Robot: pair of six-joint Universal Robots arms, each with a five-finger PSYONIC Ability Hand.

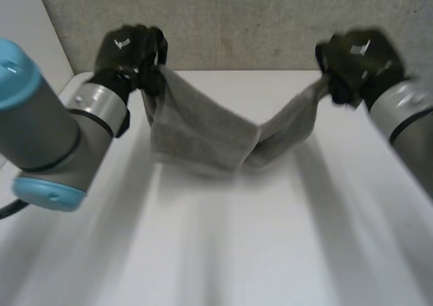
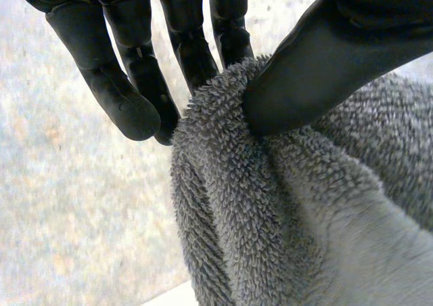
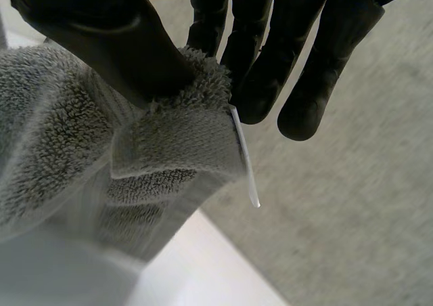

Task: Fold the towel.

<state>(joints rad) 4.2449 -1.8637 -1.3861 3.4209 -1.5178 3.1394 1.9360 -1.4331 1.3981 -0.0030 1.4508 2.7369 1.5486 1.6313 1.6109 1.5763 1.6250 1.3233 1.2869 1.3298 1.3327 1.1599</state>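
Note:
A grey towel [image 1: 203, 133] hangs between my two hands above the far part of the white table [image 1: 223, 252], sagging clear of the tabletop in the middle. My left hand [image 1: 132, 52] holds its left corner high, thumb [image 2: 318, 76] pinching the pile [image 2: 270, 204] against the fingers [image 2: 135, 96]. My right hand [image 1: 358, 59] holds the opposite corner at the same height. In the right wrist view its thumb [image 3: 122, 42] presses the towel's corner [image 3: 169, 137] against the fingers [image 3: 270, 62], and a small white label [image 3: 245, 157] sticks out of the hem.
A grey speckled wall [image 1: 237, 22] stands close behind both hands. The table's near half lies bare below the towel. A pale surface [image 1: 27, 28] borders the table's far left.

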